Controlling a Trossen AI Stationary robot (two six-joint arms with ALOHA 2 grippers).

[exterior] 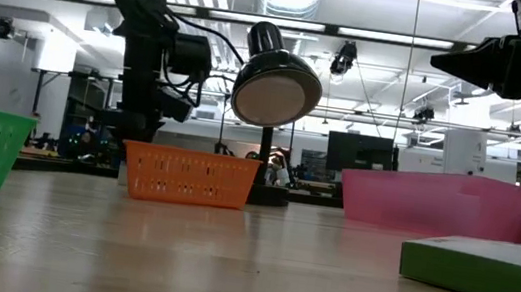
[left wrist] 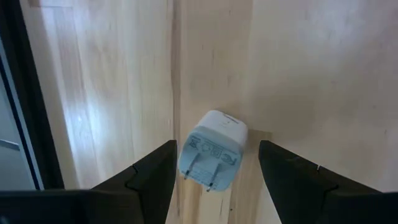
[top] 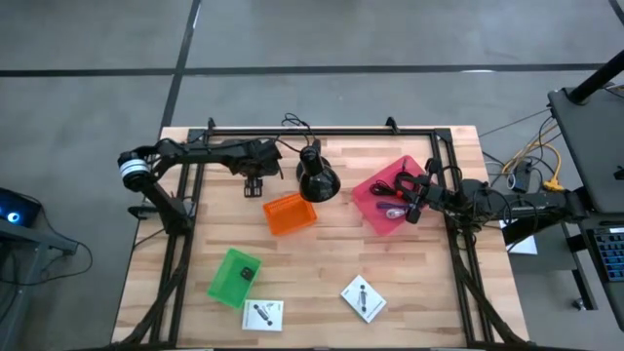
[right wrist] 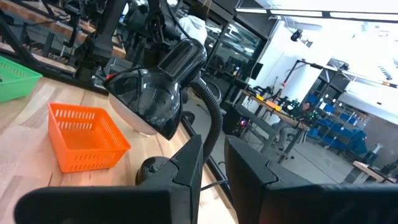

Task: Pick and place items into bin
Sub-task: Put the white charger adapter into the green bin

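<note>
A small white plug adapter (left wrist: pixel 212 149) lies on its side on the wooden table, its two prongs showing. My left gripper (left wrist: pixel 217 152) is open and points down over it, one finger on either side, near the far left of the table (top: pixel 255 185). I cannot see the fingers touching it. The pink bin (top: pixel 382 207) holds black cables and a purple cord. My right gripper (top: pixel 417 200) hangs level over that bin's right side. Its fingers (right wrist: pixel 213 149) stand a narrow gap apart with nothing between them.
A black desk lamp (top: pixel 317 177) stands between the arms at the far middle. In front of it sits an orange basket (top: pixel 290 214). A green basket (top: pixel 234 276) with a dark cube lies near left, and two flat boxes with white tops (top: pixel 263 314) (top: pixel 363 299) lie near the front edge.
</note>
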